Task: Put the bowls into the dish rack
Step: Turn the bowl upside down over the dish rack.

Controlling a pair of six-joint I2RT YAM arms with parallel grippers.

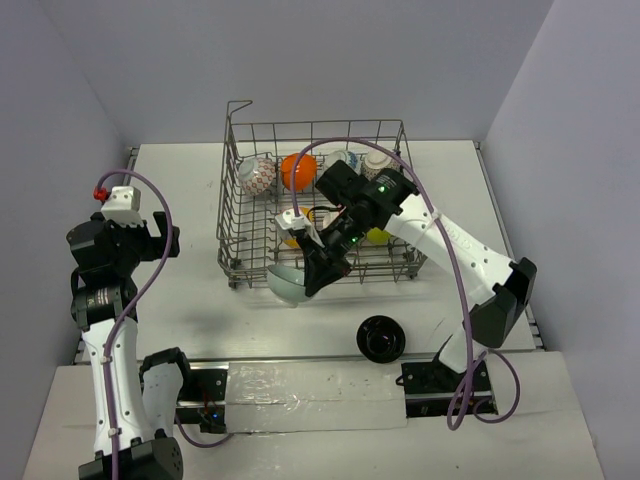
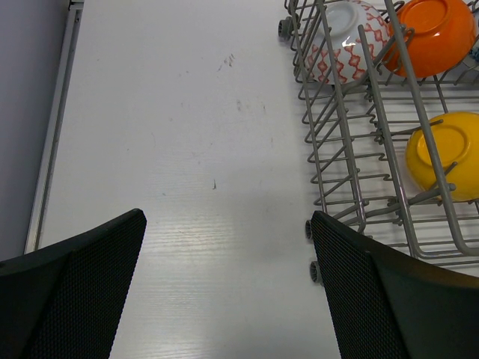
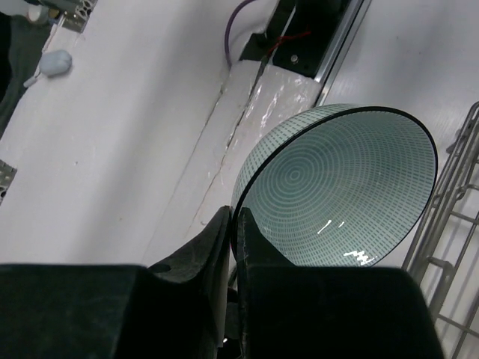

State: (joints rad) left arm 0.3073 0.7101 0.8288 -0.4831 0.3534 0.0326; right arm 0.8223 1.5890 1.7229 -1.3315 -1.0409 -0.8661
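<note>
My right gripper (image 1: 312,283) (image 3: 233,213) is shut on the rim of a pale teal bowl (image 1: 287,284) (image 3: 340,187), held on edge at the front left side of the grey wire dish rack (image 1: 235,215) (image 2: 340,134). Inside the rack sit a red-and-white patterned bowl (image 1: 256,176) (image 2: 340,37), an orange bowl (image 1: 297,171) (image 2: 434,34), a yellow bowl (image 2: 447,153) and two patterned bowls (image 1: 375,163) at the back. A glossy black bowl (image 1: 381,339) lies on the table in front of the rack. My left gripper (image 1: 150,238) (image 2: 224,224) hangs open over bare table, left of the rack.
The white table (image 1: 180,180) ends at a metal rail (image 2: 52,134) on the left. A taped seam and the arm bases (image 1: 430,378) lie along the near edge. Purple cables loop over both arms.
</note>
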